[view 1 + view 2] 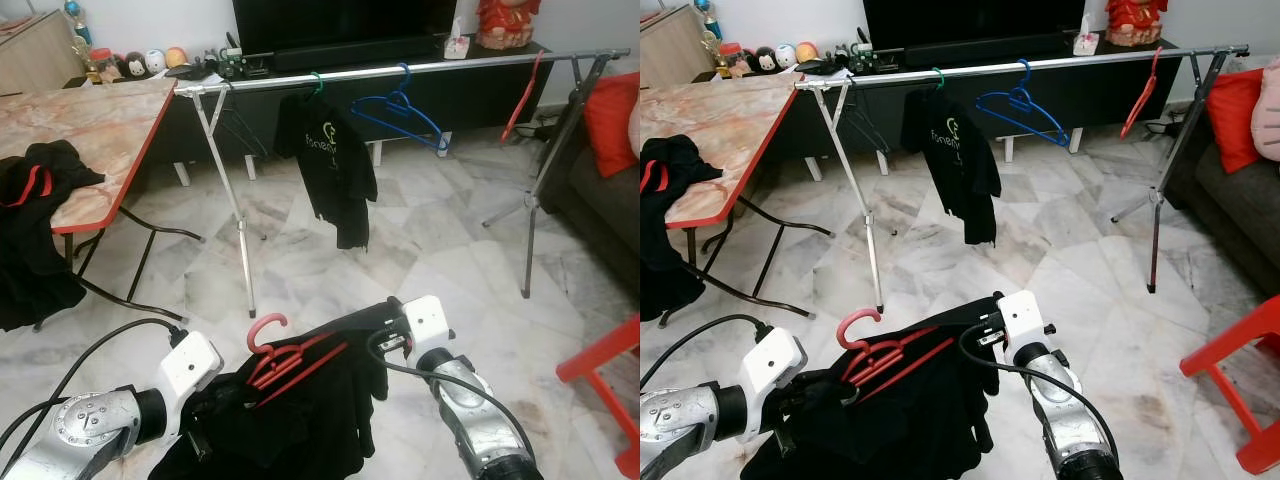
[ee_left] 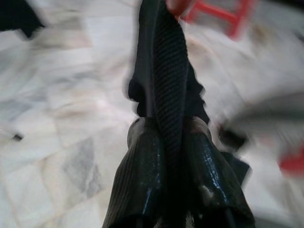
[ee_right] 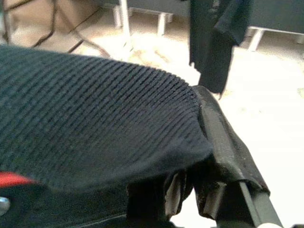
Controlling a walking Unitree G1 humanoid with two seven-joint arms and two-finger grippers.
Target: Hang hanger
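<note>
Low in the near foreground, between the two arms, a red hanger (image 1: 283, 360) lies on top of a black garment (image 1: 300, 420) held off the marble floor (image 1: 440, 250). Its hook curls up and to the left, while its long axis slants from near left to far right. The left gripper (image 2: 166, 137) has its fingers pressed together on a fold of the ribbed black cloth at the garment's near left. The right gripper (image 3: 204, 156) pinches the fabric edge at the far right.

The coming move likely turns on this: the silver rail (image 1: 400, 72) runs left to right well beyond the hanger, higher and farther away, so the hook must travel up and away. The left gripper sits nearer the hook. On the rail already hang a black T-shirt (image 1: 328, 160), a blue hanger (image 1: 400, 110) and another red one (image 1: 520, 100) towards the right end.

The left wrist view is blurred. Whether the hanger's arms are threaded through the garment's shoulders cannot be told, as the cloth bunches over them. At the left, a marble-topped table (image 1: 90, 130) carries more dark clothing (image 1: 35, 230).
</note>
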